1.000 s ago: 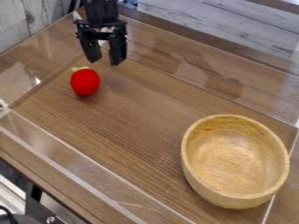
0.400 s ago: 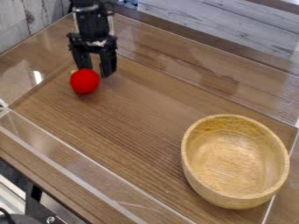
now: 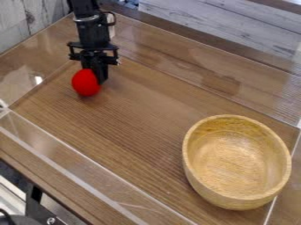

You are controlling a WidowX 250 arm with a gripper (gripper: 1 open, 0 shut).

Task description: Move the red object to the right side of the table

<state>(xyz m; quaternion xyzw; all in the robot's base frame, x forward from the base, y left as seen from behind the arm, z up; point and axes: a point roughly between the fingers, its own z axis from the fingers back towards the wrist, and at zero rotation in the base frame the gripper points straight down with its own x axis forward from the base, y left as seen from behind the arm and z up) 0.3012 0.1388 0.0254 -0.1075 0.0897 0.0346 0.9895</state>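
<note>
The gripper [image 3: 94,70] sat low at the far left of the table [image 3: 129,132], fingers drawn narrow against the red object [image 3: 84,83], hold unclear; a wooden bowl [image 3: 237,160] stood well apart, near right; acrylic walls [image 3: 70,158] ringed everything.

A round light wooden bowl [image 3: 238,161], upright and empty, pale grain ringing its hollow. Behind the bowl, toward the top right, whitewashed planks [image 3: 235,22] running across. Left of the bowl, at the lower left corner, a dark strip with small fittings [image 3: 33,211], perhaps a metal frame; too dim to tell.
</note>
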